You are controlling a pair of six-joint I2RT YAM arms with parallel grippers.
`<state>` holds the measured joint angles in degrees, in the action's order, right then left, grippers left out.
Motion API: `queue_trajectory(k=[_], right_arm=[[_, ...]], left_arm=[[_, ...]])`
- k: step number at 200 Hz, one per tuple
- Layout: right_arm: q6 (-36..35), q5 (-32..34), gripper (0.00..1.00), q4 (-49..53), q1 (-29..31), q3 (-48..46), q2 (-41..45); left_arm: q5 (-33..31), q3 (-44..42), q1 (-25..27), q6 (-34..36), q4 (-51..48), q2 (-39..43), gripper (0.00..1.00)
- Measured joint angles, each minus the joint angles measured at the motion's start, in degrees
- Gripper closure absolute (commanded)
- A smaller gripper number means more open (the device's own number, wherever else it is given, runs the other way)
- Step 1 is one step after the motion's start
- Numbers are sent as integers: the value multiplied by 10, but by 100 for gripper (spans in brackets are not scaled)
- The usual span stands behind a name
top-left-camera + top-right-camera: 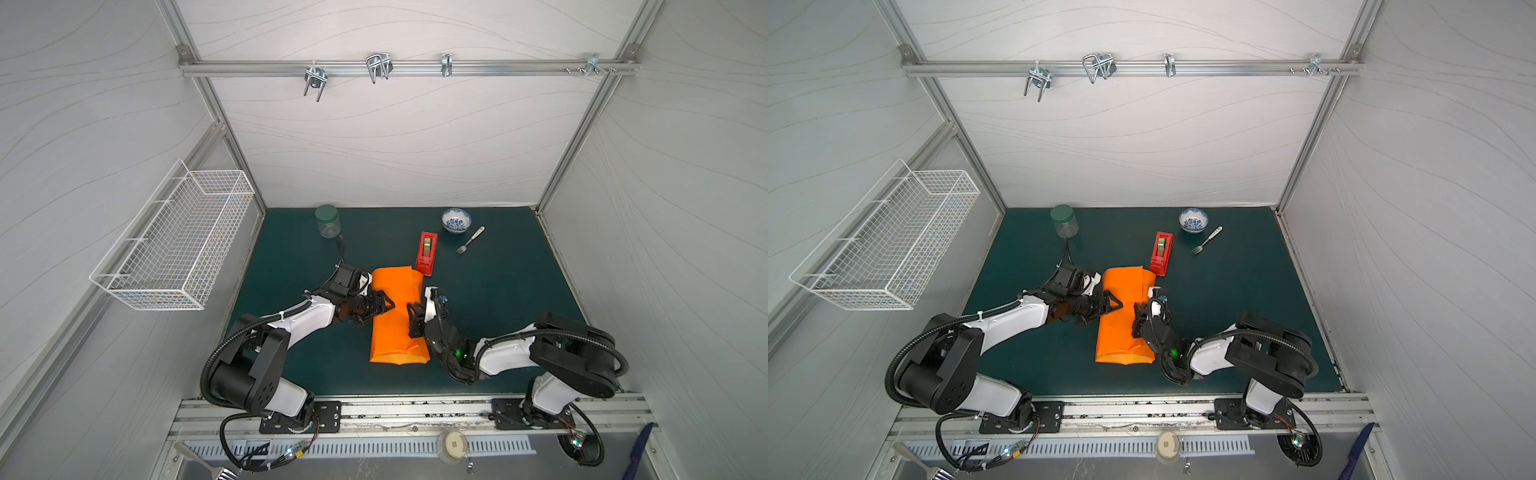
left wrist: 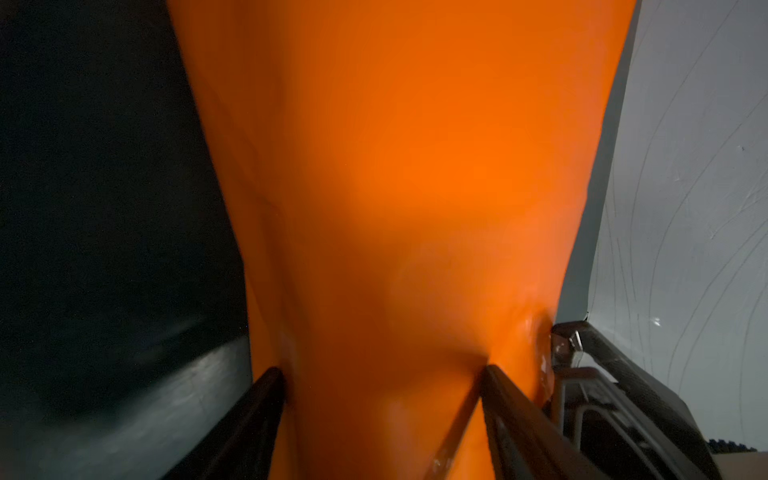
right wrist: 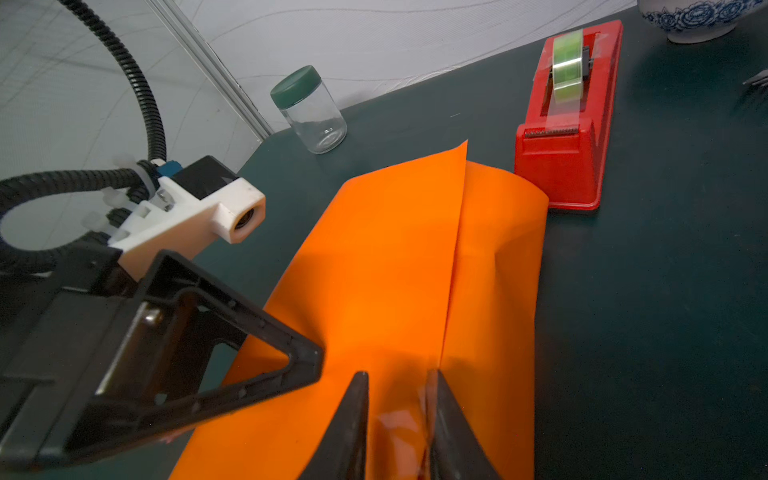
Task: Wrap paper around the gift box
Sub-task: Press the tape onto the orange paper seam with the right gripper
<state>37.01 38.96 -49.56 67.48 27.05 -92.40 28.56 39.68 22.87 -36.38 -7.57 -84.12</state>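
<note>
The paper [image 1: 395, 324] lay folded into a long bundle on the green mat [image 1: 498, 311], its far end just beside the red tape dispenser [image 1: 427, 253]. The left gripper [image 2: 382, 386], rolled sideways and reaching in from the left, clamped the bundle's edge between wide-set jaws. The right gripper [image 3: 397, 415] angled down over the overlap seam, jaws slightly parted. The jar [image 1: 327, 221], bowl [image 1: 456, 220] and fork [image 1: 469, 240] sat well apart behind.

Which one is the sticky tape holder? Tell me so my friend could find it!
Look at the dark green table, then the big orange paper in its middle. Right beside the paper's far right corner lies the tape dispenser. It is the only red thing, long and narrow, unlike the round bowl behind it.
</note>
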Motion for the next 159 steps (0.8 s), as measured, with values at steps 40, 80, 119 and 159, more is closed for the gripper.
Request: queue_trajectory(k=[40,80,119,159], right_arm=[[-3,-24,56,37,-19,0,27],[12,-51,49,62,-47,0,50],[36,-77,44,78,-68,0,52],[56,-106,33,104,-92,-8,80]], left_arm=[[2,0,-1,0,0,-1,26],[4,0,-2,0,1,-2,26],[10,0,-2,0,6,-5,26],[11,0,-2,0,7,-6,27]])
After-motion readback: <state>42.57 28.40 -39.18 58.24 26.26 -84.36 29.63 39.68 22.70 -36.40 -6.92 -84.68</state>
